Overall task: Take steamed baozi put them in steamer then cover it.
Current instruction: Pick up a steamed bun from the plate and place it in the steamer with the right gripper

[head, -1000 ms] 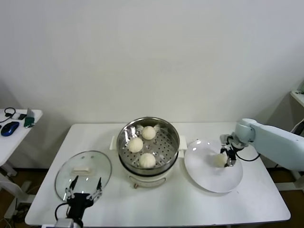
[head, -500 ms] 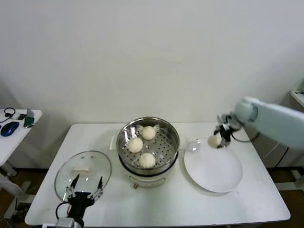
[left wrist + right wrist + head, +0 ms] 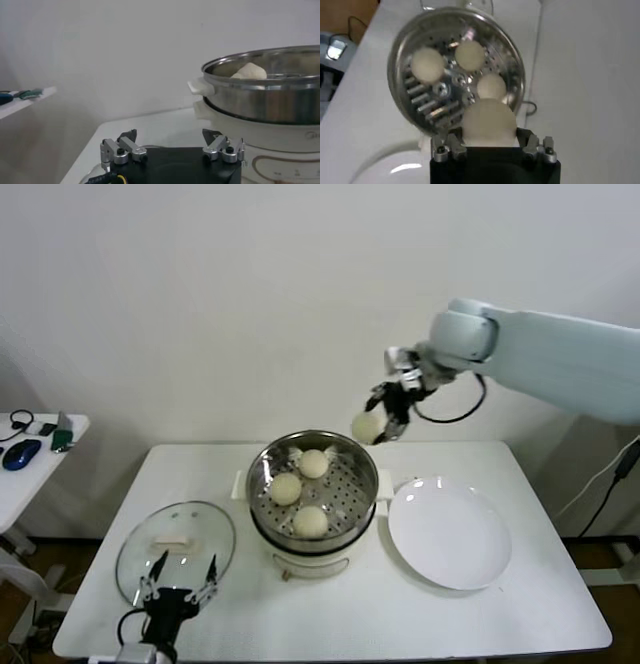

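Now the right pincer (image 3: 383, 418) grips a baozi (image 3: 366, 427) above the steamer (image 3: 313, 484).

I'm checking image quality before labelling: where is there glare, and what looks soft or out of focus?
Head view: evenly lit, faint shadows under the steamer and white plate, reflections on the cover. Right wrist view: the baozi held in the right pincer is soft-edged, and the steamer tray shows bright glints. Left wrist view: the left pincer looks sharper than the background shelf.
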Tool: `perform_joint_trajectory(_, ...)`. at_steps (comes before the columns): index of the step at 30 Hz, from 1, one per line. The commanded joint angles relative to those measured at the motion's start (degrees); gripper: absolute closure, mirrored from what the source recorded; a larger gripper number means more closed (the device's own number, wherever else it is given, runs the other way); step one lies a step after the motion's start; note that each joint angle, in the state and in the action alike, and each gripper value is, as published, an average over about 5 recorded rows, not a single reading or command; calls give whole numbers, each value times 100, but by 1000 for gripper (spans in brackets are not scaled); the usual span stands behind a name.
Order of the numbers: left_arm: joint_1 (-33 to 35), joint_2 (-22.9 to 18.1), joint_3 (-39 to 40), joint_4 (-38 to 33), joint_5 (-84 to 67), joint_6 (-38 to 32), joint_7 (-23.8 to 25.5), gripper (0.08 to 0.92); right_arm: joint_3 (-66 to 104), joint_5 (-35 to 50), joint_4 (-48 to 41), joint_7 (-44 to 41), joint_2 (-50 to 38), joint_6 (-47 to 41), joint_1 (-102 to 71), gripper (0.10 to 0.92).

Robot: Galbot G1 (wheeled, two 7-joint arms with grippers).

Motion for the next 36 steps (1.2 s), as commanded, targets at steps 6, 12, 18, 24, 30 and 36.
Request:
perform_joint_trajectory(6, 28, -4, -58, -76, -42, 8, 2, 177, -361, -595, -116, 503, 721, -385, -875, 321)
perform_joint_trajectory(12, 10, 8, -62, -47, -24, -3, -2, 177, -361, -828, -336, 545, 680, -372, -1247, 321)
perform_joint_trajectory(18, -56, 15, -58, -26, -17, 13, -1, 177, -224, -868, -437, 586, 699, -394, -1513, 321)
perform_joint_trajectory(24, -108, 23, -54, -3, -11, 35, 3, 177, -145, -858, -556, 607, 774, -395, -1599, 321)
perform_joint_trajectory(30, -151, 33, -68, -5, -9, 66, 12, 177, -110, -602, -658, 486, 812, -244, -1399, 279)
perform_joint_trajectory(36, -173, 75, -88, -47, -18, 129, 39, 177, -66, 228, -840, 72, 709, 146, -685, 206)
